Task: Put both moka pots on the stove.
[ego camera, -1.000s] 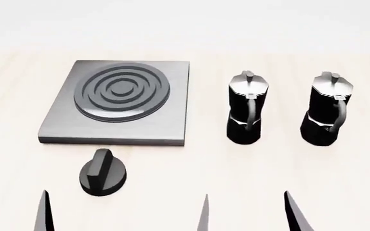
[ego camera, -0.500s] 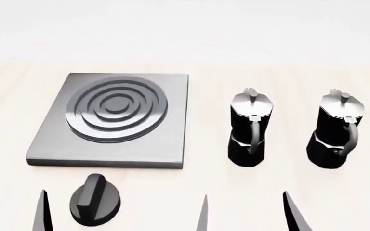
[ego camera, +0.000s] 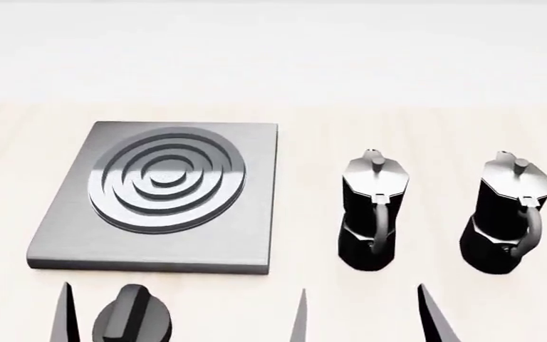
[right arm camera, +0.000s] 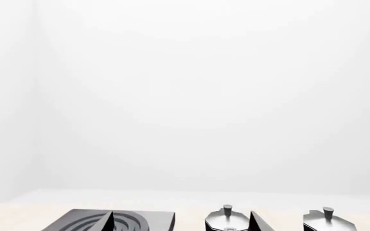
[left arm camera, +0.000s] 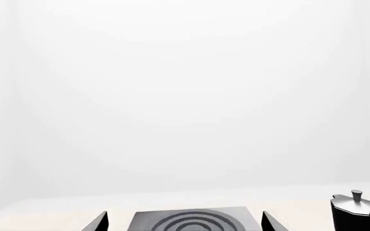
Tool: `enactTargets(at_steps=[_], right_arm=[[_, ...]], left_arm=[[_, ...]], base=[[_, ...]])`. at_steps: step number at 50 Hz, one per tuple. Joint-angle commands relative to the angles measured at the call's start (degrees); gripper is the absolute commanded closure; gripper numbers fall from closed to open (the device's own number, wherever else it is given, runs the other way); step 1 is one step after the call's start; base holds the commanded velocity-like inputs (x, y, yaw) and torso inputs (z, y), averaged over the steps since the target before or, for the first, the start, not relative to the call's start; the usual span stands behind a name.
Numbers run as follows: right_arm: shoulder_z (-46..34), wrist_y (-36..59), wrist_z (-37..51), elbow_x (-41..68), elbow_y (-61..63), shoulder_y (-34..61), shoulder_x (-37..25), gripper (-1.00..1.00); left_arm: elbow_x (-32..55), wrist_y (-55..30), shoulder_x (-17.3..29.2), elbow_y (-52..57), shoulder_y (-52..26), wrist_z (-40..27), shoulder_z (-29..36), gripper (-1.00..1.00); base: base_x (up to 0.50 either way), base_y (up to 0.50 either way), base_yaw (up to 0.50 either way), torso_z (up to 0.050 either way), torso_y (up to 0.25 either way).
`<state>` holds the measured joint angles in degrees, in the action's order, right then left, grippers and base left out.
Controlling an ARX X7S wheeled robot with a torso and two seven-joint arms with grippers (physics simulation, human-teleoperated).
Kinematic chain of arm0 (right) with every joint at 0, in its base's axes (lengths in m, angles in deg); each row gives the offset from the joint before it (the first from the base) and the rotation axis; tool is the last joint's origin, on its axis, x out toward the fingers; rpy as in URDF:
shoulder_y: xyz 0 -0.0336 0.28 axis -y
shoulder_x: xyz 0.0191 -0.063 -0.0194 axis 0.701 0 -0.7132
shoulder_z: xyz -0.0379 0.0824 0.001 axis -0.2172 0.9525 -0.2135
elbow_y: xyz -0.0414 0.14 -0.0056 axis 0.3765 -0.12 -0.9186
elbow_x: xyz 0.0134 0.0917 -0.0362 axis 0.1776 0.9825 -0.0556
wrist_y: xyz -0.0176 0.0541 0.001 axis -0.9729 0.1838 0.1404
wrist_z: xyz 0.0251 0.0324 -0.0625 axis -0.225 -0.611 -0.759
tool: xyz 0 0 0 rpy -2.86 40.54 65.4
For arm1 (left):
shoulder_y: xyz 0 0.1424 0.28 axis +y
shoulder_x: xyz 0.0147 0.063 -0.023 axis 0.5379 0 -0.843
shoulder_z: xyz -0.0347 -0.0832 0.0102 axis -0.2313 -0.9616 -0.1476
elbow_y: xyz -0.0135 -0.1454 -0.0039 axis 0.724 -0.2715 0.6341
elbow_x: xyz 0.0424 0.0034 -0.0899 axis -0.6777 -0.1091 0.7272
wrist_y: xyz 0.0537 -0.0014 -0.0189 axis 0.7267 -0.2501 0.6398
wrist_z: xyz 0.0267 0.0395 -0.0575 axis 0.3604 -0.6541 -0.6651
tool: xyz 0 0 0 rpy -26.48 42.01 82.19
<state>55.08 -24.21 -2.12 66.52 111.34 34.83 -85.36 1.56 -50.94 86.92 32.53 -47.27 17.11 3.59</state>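
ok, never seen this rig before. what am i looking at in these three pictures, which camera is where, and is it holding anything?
It is a simulated wheeled robot with two arms, each ending in a gripper. One picture comes from a camera on its head, looking down over a pale table. The other two come from cameras near each gripper, looking out low across the same table.

On the table: a flat grey stove with ring burners, a black knob in front of it, and two black moka pots, the nearer-to-stove pot and the outer pot, standing upright to the stove's right, apart from it.

The dark slivers at the head view's lower edge are fingertips: one of the left gripper, two of the right. Both grippers are spread open and hold nothing.
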Motion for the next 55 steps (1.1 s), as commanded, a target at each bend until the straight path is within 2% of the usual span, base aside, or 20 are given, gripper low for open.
enactTargets(at_steps=[1, 45, 55], right_arm=[[-0.19, -0.62, 0.46, 0.38, -0.18, -0.05, -0.20, -1.00], [-1.60, -1.76, 2.48, 1.14, -1.59, 0.48, -2.21, -1.00], [-0.85, 2.20, 5.30, 0.21, -1.64, 2.53, -2.01, -1.00]], left_arm=[[0.27, 0.38, 0.46, -0.38, -0.04, -0.59, 0.40, -1.00], [1.37, 0.34, 2.62, -0.52, -0.83, -3.11, 2.21, -1.00], [1.54, 0.13, 2.95, -0.54, -1.12, -3.57, 2.59, -1.00]], base=[[0.00, 0.00, 0.00, 0.000, 0.000], [0.00, 0.17, 0.00, 0.000, 0.000], [0.00, 0.00, 0.00, 0.000, 0.000]])
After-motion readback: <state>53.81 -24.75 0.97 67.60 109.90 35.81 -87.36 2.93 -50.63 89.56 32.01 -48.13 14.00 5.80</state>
